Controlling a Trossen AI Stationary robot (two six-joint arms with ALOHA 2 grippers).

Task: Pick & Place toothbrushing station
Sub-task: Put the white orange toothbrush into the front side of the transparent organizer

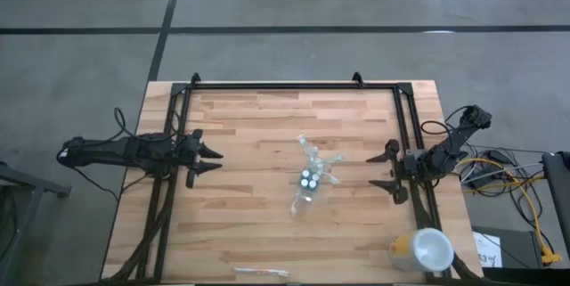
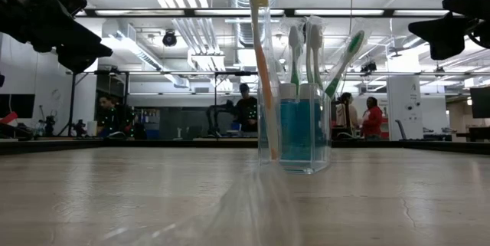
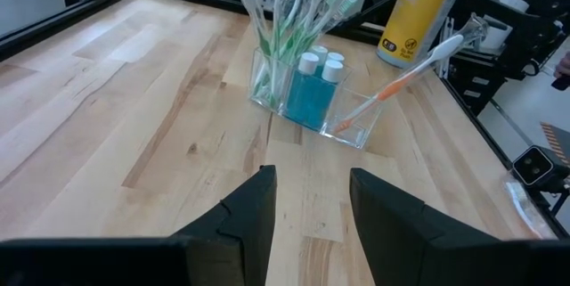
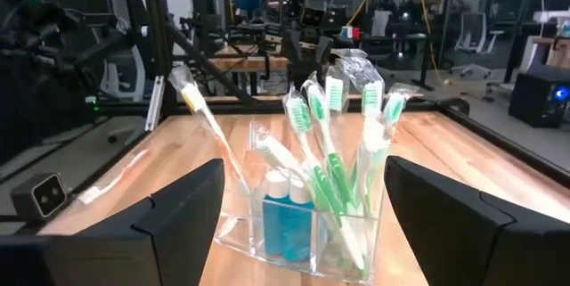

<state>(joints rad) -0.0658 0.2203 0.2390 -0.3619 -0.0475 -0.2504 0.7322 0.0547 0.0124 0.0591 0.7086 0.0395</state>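
Observation:
The toothbrushing station (image 1: pixel 312 177) stands on its flat base in the middle of the table. It is a clear plastic holder (image 3: pixel 307 108) with several white-and-green toothbrushes (image 4: pixel 329 157) upright in it and blue tubes with white caps (image 3: pixel 319 65). An orange-handled toothbrush (image 3: pixel 401 77) leans out of one end. My left gripper (image 1: pixel 219 161) hovers open near the table's left side and points at the station. My right gripper (image 1: pixel 371 170) hovers wide open at the right side, also facing the station (image 4: pixel 303 232). Neither touches anything.
A yellow cup with a white top (image 1: pixel 423 250) stands at the near right corner, also seen as the yellow cup (image 3: pixel 419 10) behind the station. A wrapped toothbrush (image 1: pixel 260 272) lies by the near edge. A black frame (image 1: pixel 294 85) runs along the far and side edges.

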